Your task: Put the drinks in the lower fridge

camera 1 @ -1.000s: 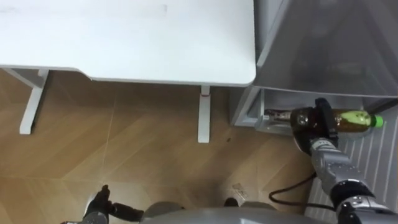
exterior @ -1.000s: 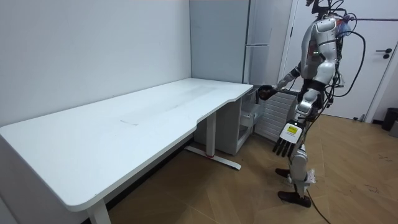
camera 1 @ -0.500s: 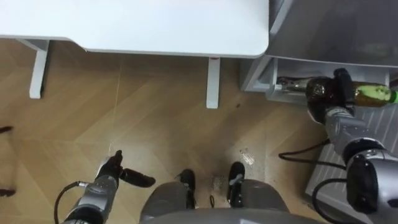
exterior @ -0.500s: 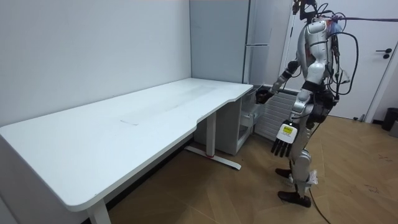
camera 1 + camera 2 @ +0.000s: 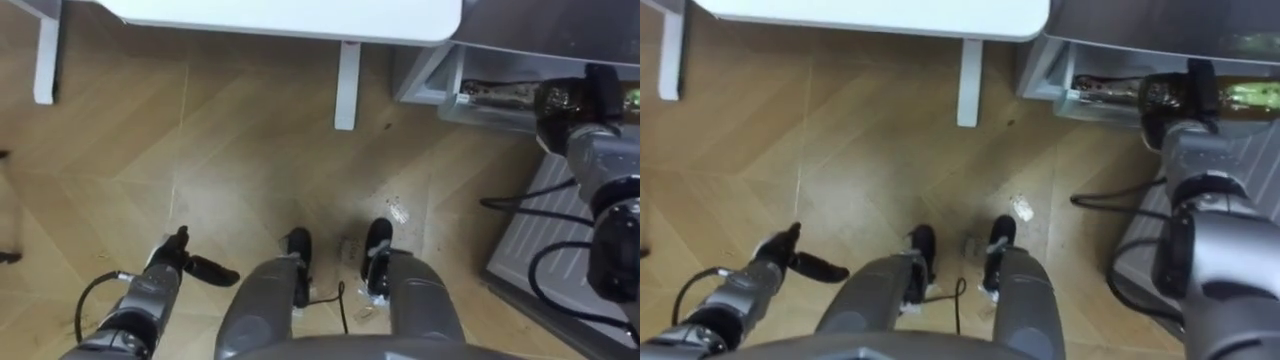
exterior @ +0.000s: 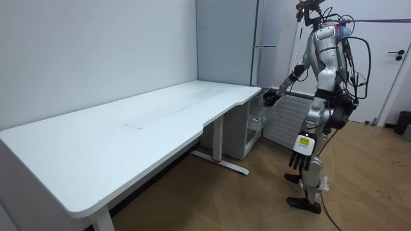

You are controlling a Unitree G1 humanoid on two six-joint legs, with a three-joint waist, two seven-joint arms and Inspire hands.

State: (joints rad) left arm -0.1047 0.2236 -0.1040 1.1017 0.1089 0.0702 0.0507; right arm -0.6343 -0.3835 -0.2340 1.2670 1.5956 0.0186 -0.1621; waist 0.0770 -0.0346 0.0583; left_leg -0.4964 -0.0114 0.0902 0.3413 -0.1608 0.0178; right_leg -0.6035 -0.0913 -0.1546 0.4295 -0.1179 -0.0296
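Fingers of the right hand (image 5: 1175, 105) are curled round the drink bottle (image 5: 1248, 97), a dark bottle with a greenish label that lies on its side in the grip. In the eye views it is held at the open front of the lower fridge compartment (image 5: 1045, 70); whether it rests on anything inside cannot be told. Just beside that opening, the corner of the white worktop (image 5: 890, 15) overhangs, and one white worktop leg (image 5: 968, 85) stands on the wooden floor (image 5: 230, 150) close to the compartment's frame. A white ribbed panel (image 5: 515, 235) lies below the right arm, on the other side of the opening. A small scrap of paper (image 5: 1021, 208) lies on the floor near the robot's feet. The left hand (image 5: 175, 262) hangs low at the lower left, holding nothing, its fingers relaxed and the thumb held out.

In the room view the robot stands upright at the far end of the long worktop, facing the tall grey fridge (image 6: 225, 38). Its right arm reaches forward and down toward the fridge, past the worktop's corner. Its left hand hangs beside the thigh with straight fingers pointing at the floor. A white door (image 6: 399, 70) stands behind the robot at the room view's right.
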